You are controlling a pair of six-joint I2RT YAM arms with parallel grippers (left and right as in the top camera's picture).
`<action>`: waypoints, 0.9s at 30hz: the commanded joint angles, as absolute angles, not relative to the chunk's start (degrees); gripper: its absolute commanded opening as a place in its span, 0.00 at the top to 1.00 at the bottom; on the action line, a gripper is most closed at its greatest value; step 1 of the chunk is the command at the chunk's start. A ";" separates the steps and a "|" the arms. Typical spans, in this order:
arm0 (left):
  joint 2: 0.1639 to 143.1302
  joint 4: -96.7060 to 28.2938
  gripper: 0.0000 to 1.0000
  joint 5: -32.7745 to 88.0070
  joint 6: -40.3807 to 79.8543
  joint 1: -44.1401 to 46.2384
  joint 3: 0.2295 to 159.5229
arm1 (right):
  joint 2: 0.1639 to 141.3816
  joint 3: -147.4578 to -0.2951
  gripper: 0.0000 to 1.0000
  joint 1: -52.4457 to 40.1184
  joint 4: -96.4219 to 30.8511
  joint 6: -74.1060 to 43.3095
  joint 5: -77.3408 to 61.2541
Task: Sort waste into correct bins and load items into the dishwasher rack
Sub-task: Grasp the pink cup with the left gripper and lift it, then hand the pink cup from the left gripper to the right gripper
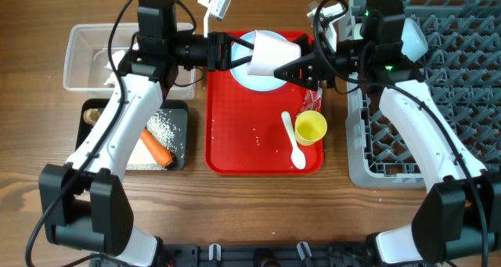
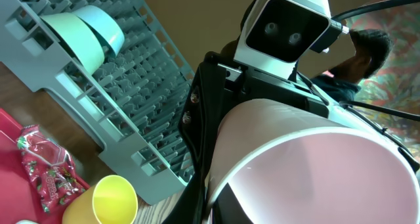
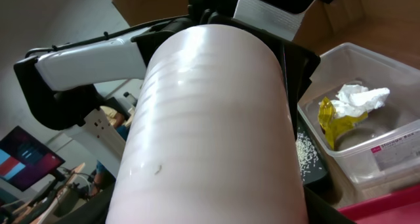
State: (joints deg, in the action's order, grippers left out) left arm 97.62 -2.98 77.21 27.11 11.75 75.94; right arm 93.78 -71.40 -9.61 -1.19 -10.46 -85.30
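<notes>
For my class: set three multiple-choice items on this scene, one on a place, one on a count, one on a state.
1. Where does the yellow cup stand?
A on the red tray
B on the wooden table
C in the clear tub

2. How many bowls are in the dishwasher rack?
A none
B two
C four

3. What is the state of the pink cup?
A upright on the table
B lying in the black tray
C held off the tray between both grippers

Answers:
1 A: it stands on the red tray beside the white spoon.
2 B: two pale bowls lean among the pegs.
3 C: it hangs between the left gripper and the right gripper.
</notes>
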 commanded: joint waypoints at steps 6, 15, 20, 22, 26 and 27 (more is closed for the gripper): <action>97.80 -3.44 0.96 75.35 27.24 12.21 76.07 | 94.30 -71.88 0.50 -9.67 0.99 -9.19 -85.80; 97.80 -5.15 0.96 75.61 27.22 12.23 76.07 | 94.30 -71.88 0.31 -8.19 15.38 -18.92 -84.95; 97.80 -5.87 0.96 75.61 27.20 12.27 76.07 | 94.30 -71.88 0.23 -8.16 19.14 -20.08 -84.95; 97.80 -7.20 0.96 75.59 25.71 12.27 76.07 | 94.30 -71.88 0.22 -8.16 19.11 -20.10 -84.97; 97.80 -7.49 0.96 75.57 25.71 12.27 76.07 | 94.30 -71.88 0.30 -8.47 18.24 -20.14 -86.28; 97.80 -7.49 0.96 75.55 25.71 12.27 76.07 | 94.30 -71.88 0.37 -8.60 17.63 -20.05 -86.24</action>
State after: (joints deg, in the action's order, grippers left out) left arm 97.51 -7.49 76.16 27.05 12.03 76.23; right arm 94.61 -70.87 -8.29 18.00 -19.97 -84.29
